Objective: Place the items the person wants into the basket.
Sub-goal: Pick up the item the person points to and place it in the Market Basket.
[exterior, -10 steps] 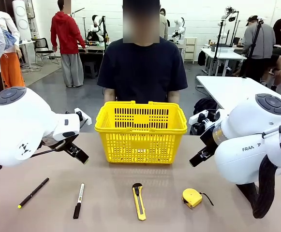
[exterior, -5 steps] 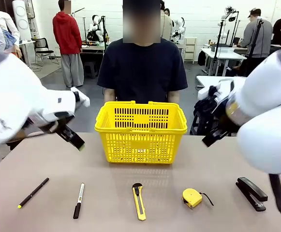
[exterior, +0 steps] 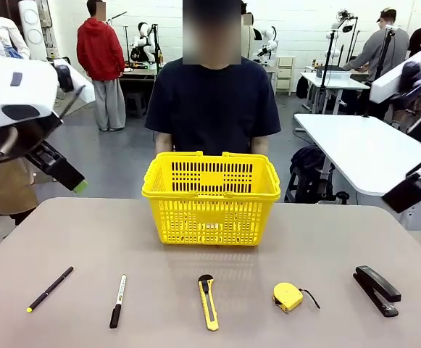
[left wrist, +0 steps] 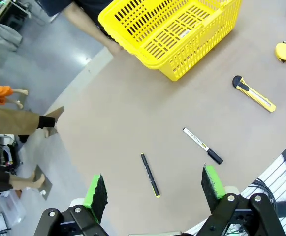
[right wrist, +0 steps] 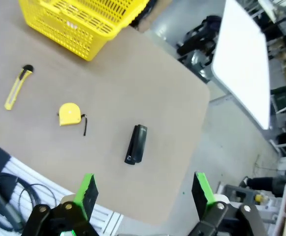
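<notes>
Tabletop [exterior: 326,239] has the pen [exterior: 49,289], marker [exterior: 117,300] and utility knife [exterior: 208,302] lying loose, basket [exterior: 211,210] looks empty, left pincer [left wrist: 152,181] and right pincer [right wrist: 143,182] both wide open, nothing started.

Your front camera sits at the bench's [exterior: 340,239] near edge, facing across to the person [exterior: 214,109] at the far edge. The left wrist camera looks down from high over the left end, past the left fingers [left wrist: 97,192]. The right does likewise over the right end, past the right fingers [right wrist: 87,189]. Both share the basket [left wrist: 182,39], utility knife [left wrist: 254,93] and tape measure [left wrist: 284,51].
</notes>
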### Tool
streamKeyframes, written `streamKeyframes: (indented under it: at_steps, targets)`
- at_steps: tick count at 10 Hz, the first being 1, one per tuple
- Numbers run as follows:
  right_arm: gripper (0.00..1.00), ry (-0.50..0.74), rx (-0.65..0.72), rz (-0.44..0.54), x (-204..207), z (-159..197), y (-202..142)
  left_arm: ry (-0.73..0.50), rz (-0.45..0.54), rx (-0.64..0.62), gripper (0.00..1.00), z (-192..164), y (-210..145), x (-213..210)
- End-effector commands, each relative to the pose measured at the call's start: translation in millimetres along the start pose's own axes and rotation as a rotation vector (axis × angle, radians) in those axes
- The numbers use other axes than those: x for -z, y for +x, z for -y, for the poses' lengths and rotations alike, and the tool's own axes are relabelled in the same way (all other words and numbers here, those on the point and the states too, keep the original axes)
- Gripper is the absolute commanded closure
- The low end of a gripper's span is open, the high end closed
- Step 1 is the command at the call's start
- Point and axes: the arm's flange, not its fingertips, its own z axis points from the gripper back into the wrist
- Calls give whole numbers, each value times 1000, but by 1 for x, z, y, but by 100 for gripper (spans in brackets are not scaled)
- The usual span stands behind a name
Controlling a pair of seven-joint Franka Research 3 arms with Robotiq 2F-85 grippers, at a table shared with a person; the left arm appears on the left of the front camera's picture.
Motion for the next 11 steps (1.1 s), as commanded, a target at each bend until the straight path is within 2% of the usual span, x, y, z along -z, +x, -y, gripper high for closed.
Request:
streamKeyframes:
  at_steps: [1, 2, 6, 7, 8, 9, 11]
  targets:
    - [0, -29, -13, -12, 9, -7, 14, 52, -25, -14, 0, 5, 6, 7]
    - [0, 0, 0, 0, 0, 0, 0, 0, 0, 0, 0, 0, 0, 0]
    - [0, -1, -4, 3, -4, 0, 3, 9, 1, -2, 0, 2, 2, -3]
    - [0, 240, 37, 15, 1, 43, -6, -337, 62, -29, 0, -30, -5, -18]
    - [0, 411, 26, 70, 5, 79, -19, -632, 143, -31, 0, -69, -13, -39]
    - [0, 590, 63, 167, 8, 111, -36, -817, 256, -61, 0, -105, -27, -54]
    - [0, 756, 139, 359, 9, 171, -71, -833, 350, -91, 0, -156, -51, -76]
